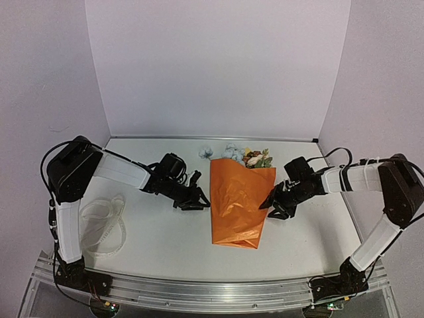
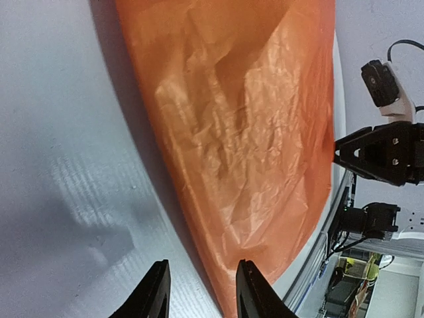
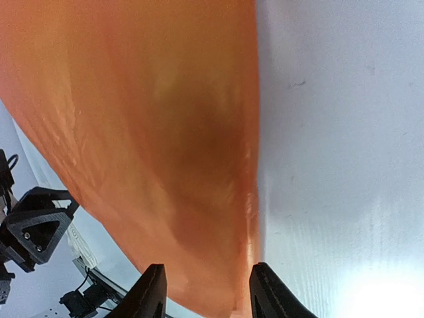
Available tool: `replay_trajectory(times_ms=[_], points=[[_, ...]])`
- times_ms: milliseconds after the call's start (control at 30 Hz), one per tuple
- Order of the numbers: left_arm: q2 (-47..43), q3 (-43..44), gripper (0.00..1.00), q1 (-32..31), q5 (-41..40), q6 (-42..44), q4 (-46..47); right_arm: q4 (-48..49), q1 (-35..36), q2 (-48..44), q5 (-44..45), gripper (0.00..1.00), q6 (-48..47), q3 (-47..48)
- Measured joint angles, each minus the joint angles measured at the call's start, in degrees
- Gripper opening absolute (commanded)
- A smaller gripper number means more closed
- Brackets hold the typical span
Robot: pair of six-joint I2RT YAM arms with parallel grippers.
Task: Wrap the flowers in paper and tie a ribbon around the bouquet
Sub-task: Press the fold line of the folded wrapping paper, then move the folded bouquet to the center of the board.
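Fingers [image 2: 158, 291] of the left claw [image 2: 202, 265] stand apart with some desk [image 1: 165, 245] and the edge of the orange paper between them, so it is open and holds nothing. The crinkled edge of the orange paper [image 2: 245, 132] runs just beside its inner finger. The right claw [image 3: 207, 268] is also spread. The opposite edge of the paper lies in the gap between its fingers, but they do not pinch it, so it reads as open and empty too.

Between the two claws the bouquet [image 1: 237, 199] lies flat on the middle of the desk. It is a cone of orange paper with its narrow end toward the arm bases. The flowers [image 1: 252, 158] show at the wide far end, pale blue, cream and brown. One small pale bloom [image 1: 206, 152] sits on the desk just left of that mouth, apart from the rest.

Wrapping looks finished, with the paper folded over and resting under its own weight. The ribbon [image 1: 105, 225] lies in loose loops well off to the left, near the left arm's base, untouched, so tying is not yet begun. The next move probably falls to both arms, which must close in on the cone and grip it. The right claw likely needs to steady the cone, since thin paper may spring open when disturbed.
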Motion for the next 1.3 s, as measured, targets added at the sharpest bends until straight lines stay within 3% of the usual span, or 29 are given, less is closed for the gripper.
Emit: replay_trajectory(times_ms=[133,467,667,933,1300], points=[[-1.3,-1.2,0.35,0.5,-0.9,0.0,0.0,-2.2,-2.4,2.2,-0.3,0.43,-1.7,1.5],[-3.1,-1.2,0.35,0.6,-1.8,0.0,0.5,-4.2,-3.6,9.5,-1.7,0.13,-4.5,7.3],[-3.1,-1.2,0.35,0.6,-2.1,0.0,0.5,-4.8,-3.7,13.9,-2.5,0.06,-5.3,11.9],[-3.1,-1.2,0.34,0.6,-2.8,0.0,0.2,-5.4,-3.7,19.0,-3.5,0.09,-5.8,20.2],[-3.1,-1.2,0.27,-1.3,-1.0,0.1,0.1,-10.4,-3.7,20.0,-5.2,0.37,-8.8,25.3]])
